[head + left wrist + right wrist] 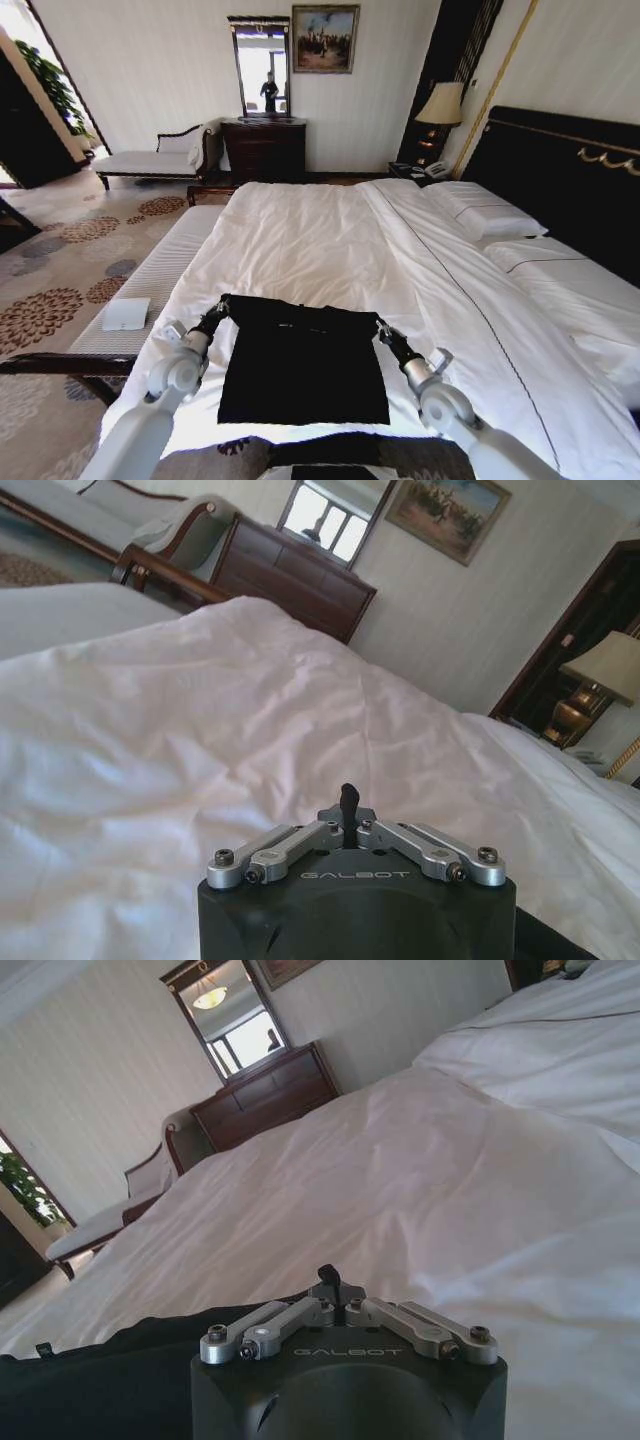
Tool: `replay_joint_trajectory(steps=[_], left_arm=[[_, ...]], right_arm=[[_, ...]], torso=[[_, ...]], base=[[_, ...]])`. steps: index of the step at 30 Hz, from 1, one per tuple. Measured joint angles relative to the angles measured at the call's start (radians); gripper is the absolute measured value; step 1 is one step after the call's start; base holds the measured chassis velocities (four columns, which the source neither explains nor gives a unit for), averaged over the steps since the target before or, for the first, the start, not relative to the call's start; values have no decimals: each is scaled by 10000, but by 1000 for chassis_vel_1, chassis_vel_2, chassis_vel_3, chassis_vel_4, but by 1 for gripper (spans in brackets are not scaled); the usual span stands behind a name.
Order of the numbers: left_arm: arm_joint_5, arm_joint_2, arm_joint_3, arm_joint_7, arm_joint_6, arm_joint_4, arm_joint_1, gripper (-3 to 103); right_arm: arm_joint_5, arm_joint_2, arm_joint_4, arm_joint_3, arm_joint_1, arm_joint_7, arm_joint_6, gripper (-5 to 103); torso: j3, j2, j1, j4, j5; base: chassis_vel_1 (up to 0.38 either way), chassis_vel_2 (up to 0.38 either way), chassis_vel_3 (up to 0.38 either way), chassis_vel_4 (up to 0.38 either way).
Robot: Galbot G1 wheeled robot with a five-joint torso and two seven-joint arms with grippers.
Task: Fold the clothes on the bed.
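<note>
The black T-shirt (300, 365) lies as a rough rectangle on the white duvet of the bed (300, 240), near its close edge. Its far edge runs as a raised, taut band between my two grippers. My left gripper (222, 308) is at the far left corner and my right gripper (381, 327) at the far right corner. In the left wrist view the left gripper (347, 798) has its fingers pinched together over the duvet. In the right wrist view the right gripper (328, 1280) is pinched the same way, with black cloth (100, 1385) reaching up to it. Lettering shows on both grippers.
White pillows (485, 215) and the dark headboard (560, 170) lie to the right. A long white-cushioned bench (150, 285) runs along the bed's left side with a white flat object (126, 314) on it. A dresser (263, 150) and a lamp (443, 105) stand at the far wall.
</note>
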Motion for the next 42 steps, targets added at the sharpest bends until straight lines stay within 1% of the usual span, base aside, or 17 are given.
replay_joint_trajectory(steps=[2,6,9,10,12,13,14,15,17,19,20,22,25,27,29,34,42], left_arm=[[-51,-272,-82,-157,117,-267,429,0],[-107,-521,-49,-347,176,-543,462,0],[-770,-817,-70,-423,157,-1005,263,0],[-770,-817,-70,-423,157,-1005,263,0],[-1317,-1074,-187,-418,92,-1278,354,0],[-1260,-1112,-221,-362,52,-1249,528,0],[-959,-1102,-239,-238,4,-1113,761,0],[-959,-1102,-239,-238,4,-1113,761,0],[-177,-954,-270,145,-152,-758,1282,0],[271,-868,-312,340,-231,-567,1578,0],[271,-868,-312,340,-231,-567,1578,0],[754,-825,-408,474,-318,-356,1802,0],[971,-800,-442,487,-324,-281,1868,0],[1419,-763,-444,488,-302,-188,1935,0],[1512,-756,-440,488,-282,-176,1954,0],[2146,-720,-401,549,-100,-196,2309,0],[2312,-733,-432,762,-90,9,2490,0]], right_arm=[[-281,243,58,201,-545,-2,75,0],[-422,379,127,375,-692,12,172,0],[-418,450,135,503,-488,95,334,0],[-418,450,135,503,-488,95,334,0],[-410,553,60,554,-398,161,517,0],[-433,611,17,557,-416,169,582,0],[-507,669,-29,551,-475,171,641,0],[-507,669,-29,551,-475,171,641,0],[-783,814,-135,440,-739,143,769,0],[-992,907,-186,344,-917,96,840,0],[-992,907,-186,344,-917,96,840,0],[-1279,1051,-273,180,-1159,69,937,0],[-1422,1130,-308,125,-1300,69,988,0],[-1614,1220,-326,92,-1608,135,1023,0],[-1662,1233,-330,91,-1690,175,1024,0],[-1937,1260,-453,145,-2216,339,1075,0],[-2211,1364,-470,-31,-2479,299,1184,0]], torso=[[0,-1,1,1,-1],[0,-1,0,0,0],[0,-2,2,-1,0],[0,-2,2,-1,0],[1,-3,5,-1,1],[2,-4,5,0,2],[2,-3,4,1,2],[2,-3,4,1,2],[2,-3,4,1,-1],[1,-2,3,2,-2],[1,-2,3,2,-2],[0,-2,2,2,-1],[1,-3,2,1,-1],[2,-3,3,1,0],[1,-3,3,1,-1],[0,-3,1,1,-1],[1,-2,2,1,0]], base=[[0,0,0,0],[0,0,0,0],[0,0,0,0],[0,0,0,0],[0,0,0,0],[0,0,0,0],[0,0,0,0],[0,0,0,0],[0,0,0,0],[0,0,0,0],[0,0,0,0],[0,0,0,0],[0,0,0,0],[0,0,0,0],[0,0,0,0],[0,0,0,0],[0,0,0,0]])
